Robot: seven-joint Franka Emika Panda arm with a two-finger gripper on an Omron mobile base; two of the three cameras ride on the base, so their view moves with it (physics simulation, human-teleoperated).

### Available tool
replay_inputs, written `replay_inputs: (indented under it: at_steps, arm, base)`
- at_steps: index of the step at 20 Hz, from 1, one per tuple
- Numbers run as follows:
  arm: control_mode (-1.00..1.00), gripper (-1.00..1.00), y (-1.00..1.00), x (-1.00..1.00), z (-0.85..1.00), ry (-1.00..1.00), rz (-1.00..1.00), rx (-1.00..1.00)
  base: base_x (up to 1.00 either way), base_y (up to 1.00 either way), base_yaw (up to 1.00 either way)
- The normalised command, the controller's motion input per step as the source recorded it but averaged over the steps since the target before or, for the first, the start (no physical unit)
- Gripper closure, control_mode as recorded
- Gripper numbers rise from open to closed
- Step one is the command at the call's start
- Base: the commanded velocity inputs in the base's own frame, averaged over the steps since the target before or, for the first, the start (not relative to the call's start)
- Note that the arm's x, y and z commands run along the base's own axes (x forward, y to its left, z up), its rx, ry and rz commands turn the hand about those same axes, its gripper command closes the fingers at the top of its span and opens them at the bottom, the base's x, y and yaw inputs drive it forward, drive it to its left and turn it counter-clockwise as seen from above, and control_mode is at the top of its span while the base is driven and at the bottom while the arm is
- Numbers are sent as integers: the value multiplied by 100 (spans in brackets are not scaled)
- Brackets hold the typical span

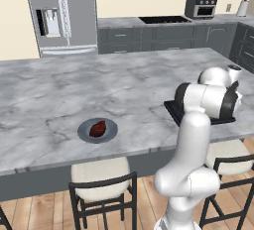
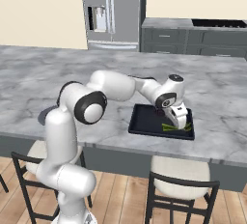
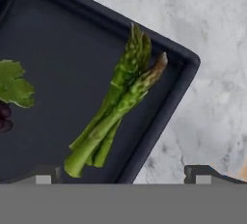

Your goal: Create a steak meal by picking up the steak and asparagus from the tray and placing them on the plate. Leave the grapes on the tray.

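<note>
The left base view shows the steak lying on the round plate on the marble counter, well apart from the black tray, most of which the arm hides there. The right base view gives the tray near the counter's front edge, with the gripper hanging over its right end above green stalks.

The hand view looks down on that end: the asparagus lies slanted inside the tray, close to its rim, tips toward the corner. At the left edge the grapes sit under a green leaf.

The gripper stands spread wide, its fingertips above the tray, grasping nothing and touching nothing.
</note>
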Motion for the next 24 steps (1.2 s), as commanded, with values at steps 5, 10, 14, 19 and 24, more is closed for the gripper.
replay_inputs:
  at_steps: [5,10,14,19,24]
  arm:
    - [-100,-100,-2,14,-39,-11,0,0]
    - [-100,-100,0,30,-32,-2,0,0]
    - [-100,-100,-2,34,-24,0,0,0]
    - [-100,-100,-12,41,-16,0,0,2]
    - [-100,100,-4,5,-38,-5,0,0]
  base:
    - [0,0,0]
    - [0,0,0]
    - [0,0,0]
    - [0,0,0]
    - [0,0,0]
